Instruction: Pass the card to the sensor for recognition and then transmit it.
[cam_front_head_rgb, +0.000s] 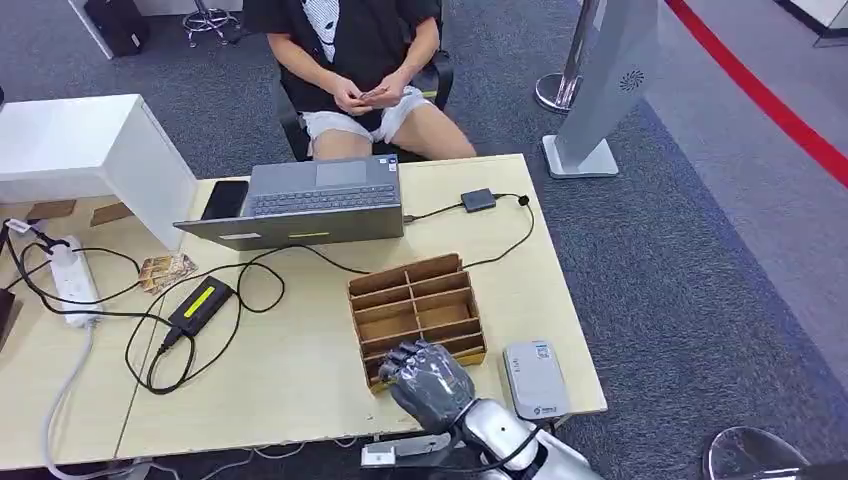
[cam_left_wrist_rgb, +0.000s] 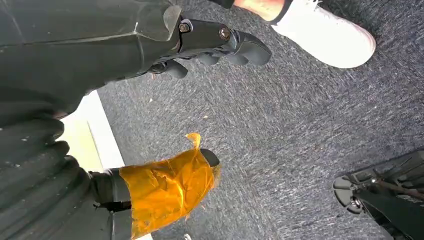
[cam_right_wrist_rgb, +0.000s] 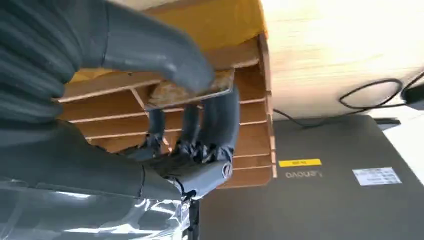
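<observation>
Stage: you are at the pick-up; by the look of things the card has not yet gone to the sensor.
Right hand (cam_front_head_rgb: 430, 378): it sits over the near edge of the wooden organizer (cam_front_head_rgb: 417, 306); in the right wrist view the thumb lies on top of the card (cam_right_wrist_rgb: 192, 91) and the fingers (cam_right_wrist_rgb: 220, 120) curl beneath it, so you have it pinched.
Card: flat, pale and mottled, held just above the organizer's slots, not yet carried clear of them.
Sensor (cam_front_head_rgb: 535, 378): the grey box on the table (cam_front_head_rgb: 300, 380) just beside the organizer, on your right; nothing lies on it.
Left hand (cam_left_wrist_rgb: 150, 175): it hangs over the carpet, fingers loosely curled and apart, holding nothing; one finger is wrapped in orange tape.
Person (cam_front_head_rgb: 360, 60): seated across the table behind the laptop (cam_front_head_rgb: 300, 205), a likely receiver.
Left to do: lift, present to the sensor, hand over.
</observation>
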